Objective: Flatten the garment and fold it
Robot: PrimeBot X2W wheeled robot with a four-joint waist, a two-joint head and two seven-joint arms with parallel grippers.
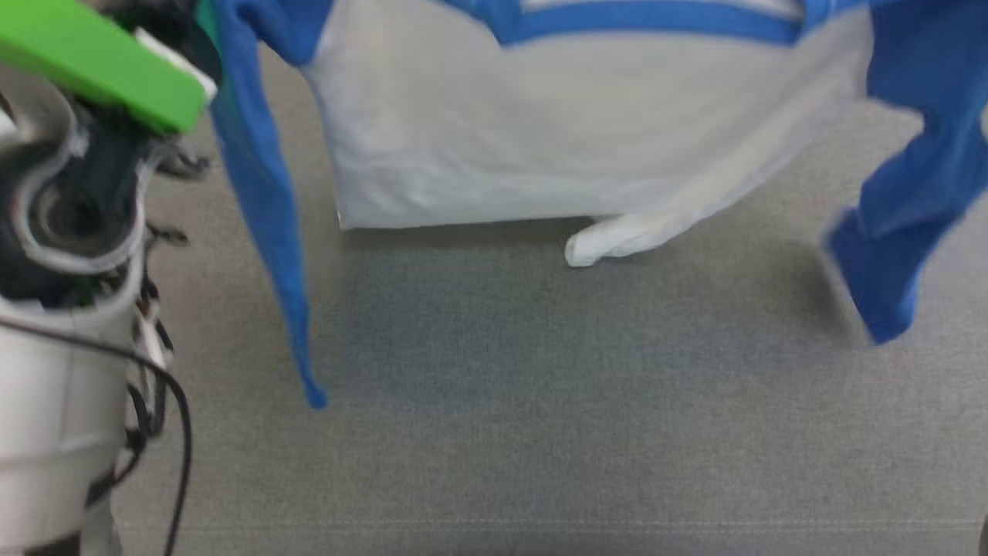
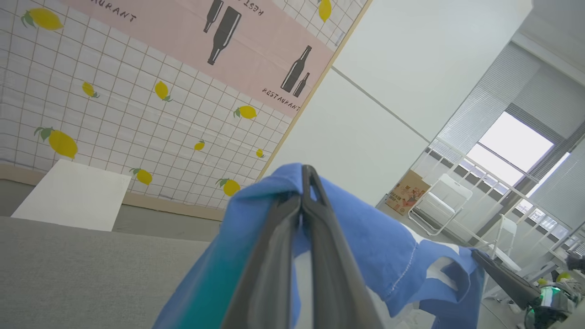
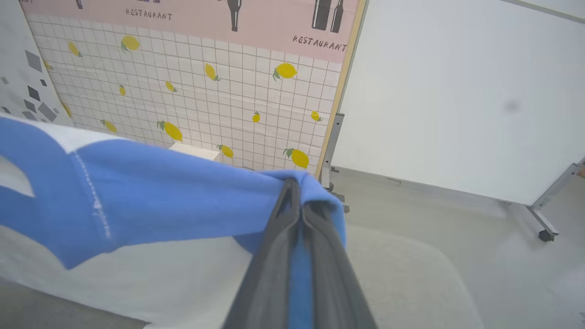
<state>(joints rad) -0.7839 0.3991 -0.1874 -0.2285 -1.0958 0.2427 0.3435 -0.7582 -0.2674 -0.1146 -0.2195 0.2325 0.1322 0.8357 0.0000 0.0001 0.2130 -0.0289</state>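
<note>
The garment (image 1: 540,131) hangs spread out above a grey padded surface (image 1: 540,432), white body facing me and the blue collar band at the top. Its lower hem meets the surface, with one corner curled under. A blue sleeve (image 1: 262,201) dangles on the left and another (image 1: 903,232) on the right. In the left wrist view my left gripper (image 2: 305,172) is shut on blue shoulder fabric (image 2: 365,237). In the right wrist view my right gripper (image 3: 293,185) is shut on the other blue shoulder (image 3: 160,192). The right gripper's dark fingers (image 2: 502,276) also show, pinching the cloth.
My pale left arm with its green cover (image 1: 100,62) and loose cables fills the left edge. Behind the surface stand a lemon-patterned backdrop panel (image 3: 205,91), a white board (image 2: 73,196), a cardboard box (image 2: 406,192), white racks (image 2: 441,201) and a wheeled stand leg (image 3: 544,233).
</note>
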